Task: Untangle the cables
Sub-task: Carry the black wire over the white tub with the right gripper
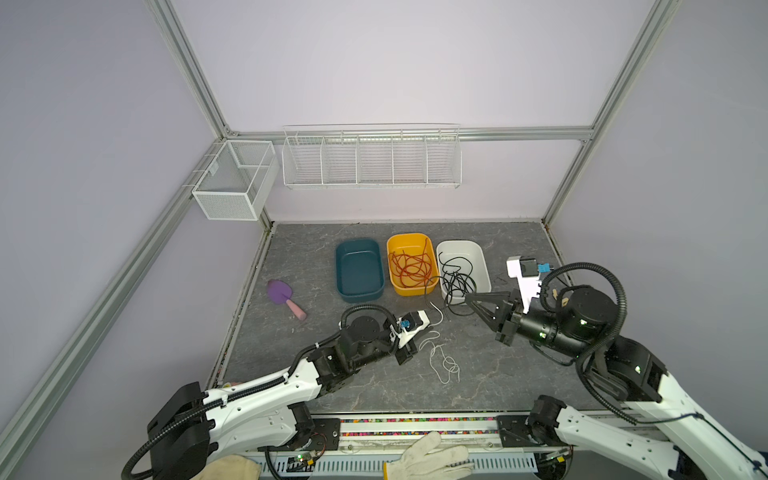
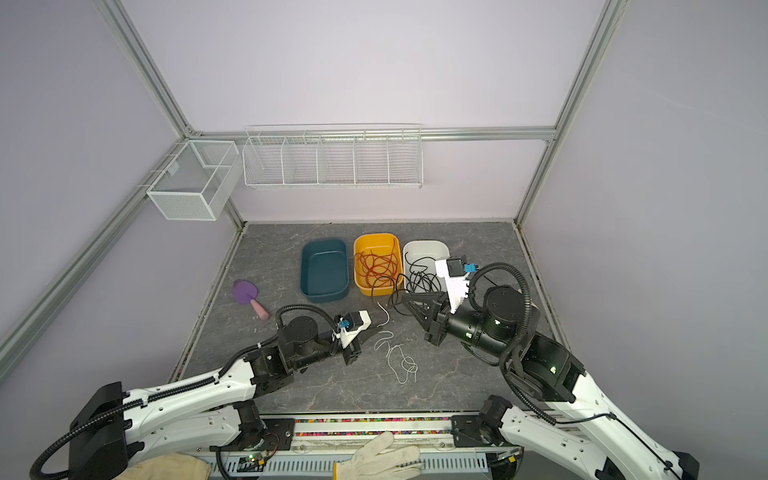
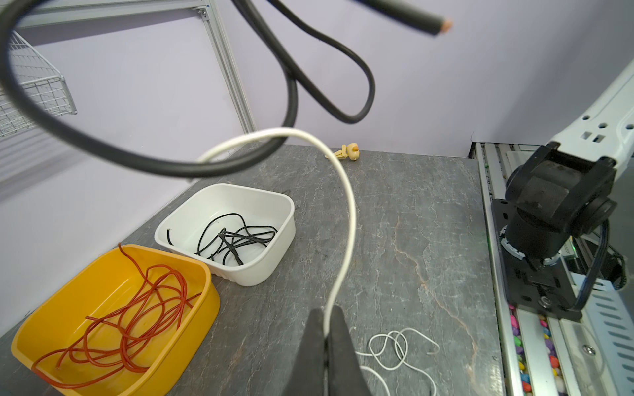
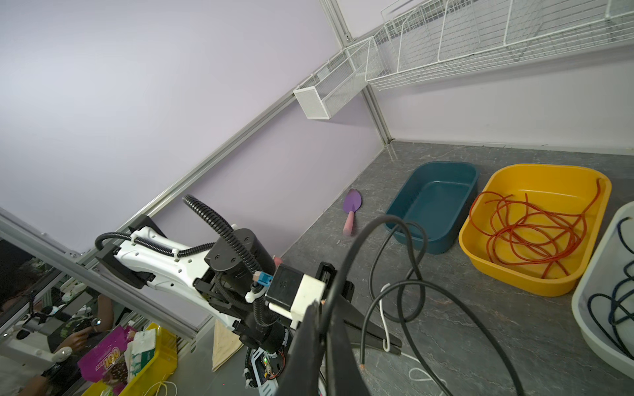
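Note:
A white cable [image 1: 444, 361] lies in loose loops on the grey tabletop [image 1: 519, 365]. One end of it rises into my left gripper [image 3: 326, 325], which is shut on it. That raised end [image 3: 350, 212] arcs up and crosses a hanging black cable [image 3: 137, 161]. My right gripper [image 1: 467, 297] is shut on this black cable [image 4: 377, 223] and holds it above the table in front of the bins; its loops dangle between the two grippers. Red-orange cables [image 1: 409, 266] lie in the yellow bin [image 1: 430, 286]. More black cables [image 1: 457, 274] lie in the white bin [image 1: 482, 266].
A teal bin [image 1: 359, 270] with nothing in it stands left of the yellow one. A purple trowel [image 1: 282, 297] lies at the left. White wire baskets [image 1: 372, 160] hang on the back wall. A work glove [image 1: 428, 457] rests on the front rail.

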Robot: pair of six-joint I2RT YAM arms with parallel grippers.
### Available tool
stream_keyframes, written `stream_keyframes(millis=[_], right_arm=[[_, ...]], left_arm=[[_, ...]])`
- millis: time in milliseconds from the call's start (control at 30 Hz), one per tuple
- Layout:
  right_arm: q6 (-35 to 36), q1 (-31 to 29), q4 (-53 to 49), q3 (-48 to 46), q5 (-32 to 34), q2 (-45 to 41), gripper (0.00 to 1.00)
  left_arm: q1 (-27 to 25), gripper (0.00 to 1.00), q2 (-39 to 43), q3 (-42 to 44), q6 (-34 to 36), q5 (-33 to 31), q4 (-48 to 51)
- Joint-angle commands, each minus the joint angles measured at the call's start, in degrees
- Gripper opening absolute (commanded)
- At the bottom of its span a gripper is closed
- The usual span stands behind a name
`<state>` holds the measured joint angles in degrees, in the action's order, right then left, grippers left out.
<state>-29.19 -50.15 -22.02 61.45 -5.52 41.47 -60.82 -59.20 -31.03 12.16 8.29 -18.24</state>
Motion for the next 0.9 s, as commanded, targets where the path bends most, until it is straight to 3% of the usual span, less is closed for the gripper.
stream_keyframes(millis=[0,233,533,667,867], right_arm=[[2.71,-0.12,0.02,-0.98,3.74,0.30,0.06],[5.67,2.20,-0.44,-2.41,9.35,1.55,0.06],[3.13,14.00,2.64,-4.06,2.01,7.54,0.06],[1.37,18.99,4.16,-3.71,-1.87,11.81,0.06],[-0.39,23.46,6.04,-3.46,-1.39,16.94,0.06]], left_arm=[[-0.27,0.00,2.26,1.96,-1.91,1.48,1.56],[-0.35,0.00,10.81,5.75,-4.92,-0.60,6.19],[-1.44,0.00,18.42,0.12,-5.50,-1.85,22.10],[-1.67,0.00,20.45,-3.25,-2.85,-1.75,32.22],[-1.67,0.00,21.36,-5.11,2.67,-5.20,41.63]])
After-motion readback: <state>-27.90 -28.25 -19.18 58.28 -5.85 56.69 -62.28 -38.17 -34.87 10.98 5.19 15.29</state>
